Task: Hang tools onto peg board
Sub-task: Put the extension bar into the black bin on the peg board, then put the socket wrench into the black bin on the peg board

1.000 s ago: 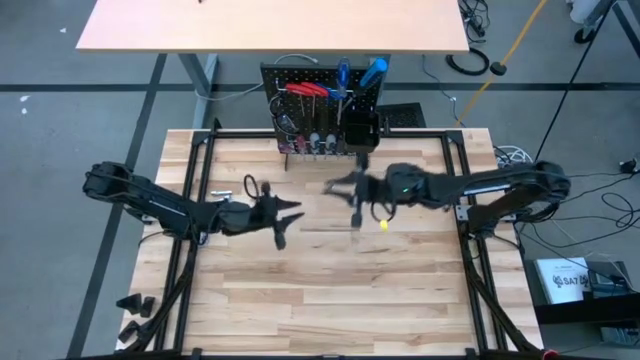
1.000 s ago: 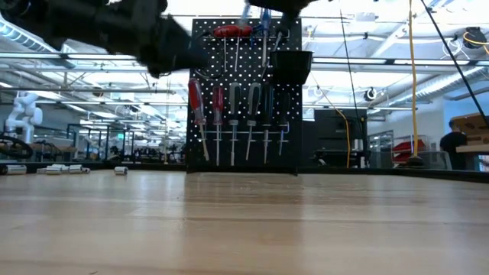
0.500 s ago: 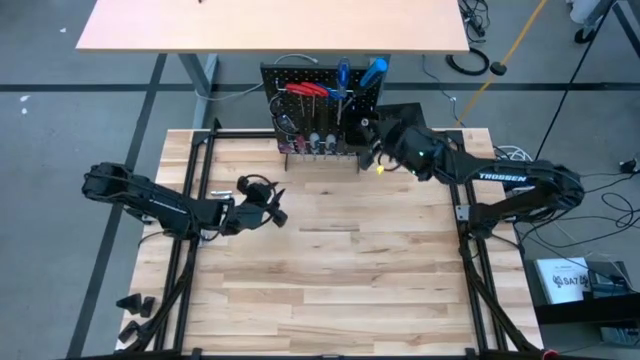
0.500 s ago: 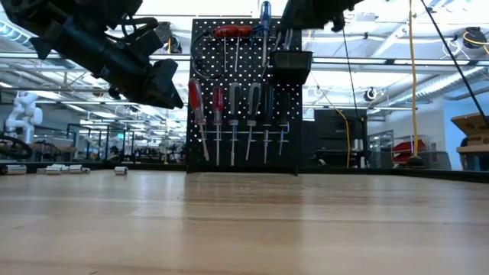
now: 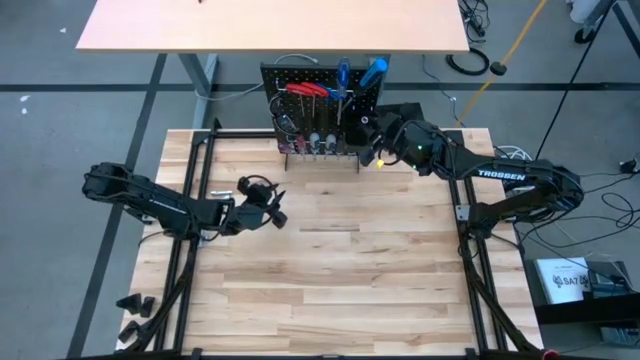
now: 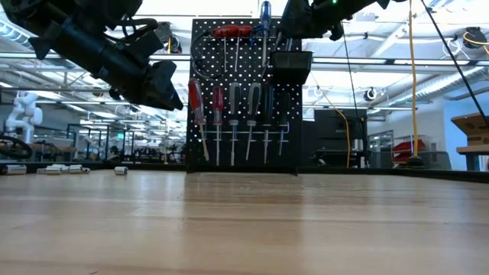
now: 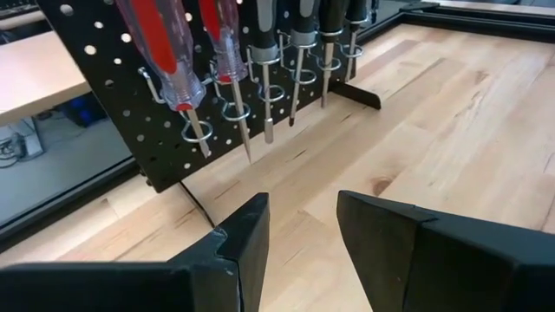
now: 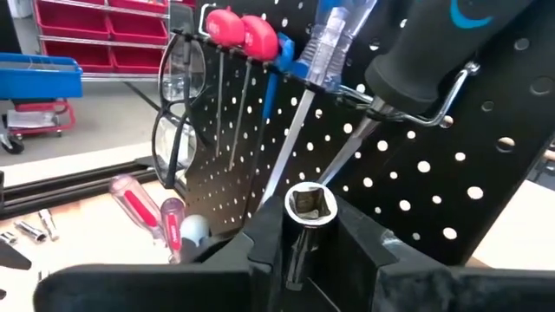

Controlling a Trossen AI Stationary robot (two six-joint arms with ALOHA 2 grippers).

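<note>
The peg board (image 5: 322, 110) stands upright at the far edge of the tabletop (image 5: 330, 270), and most of the tools hang off it. Red-handled hex keys (image 8: 238, 30) sit on its upper hooks beside black-framed glasses (image 8: 178, 113), with a blue-handled screwdriver (image 6: 264, 19) next to them and a row of red- and black-handled screwdrivers (image 7: 260, 43) in the loops lower down. The right gripper (image 8: 308, 238) is up against the board's front, by the square black bin (image 6: 291, 66), its jaws pinching a small silver socket (image 8: 310, 204) that stands upright between them. The left gripper (image 7: 299, 238) hangs above the tabletop, out in front of the board toward its screwdriver side, jaws spread with nothing between them.
</note>
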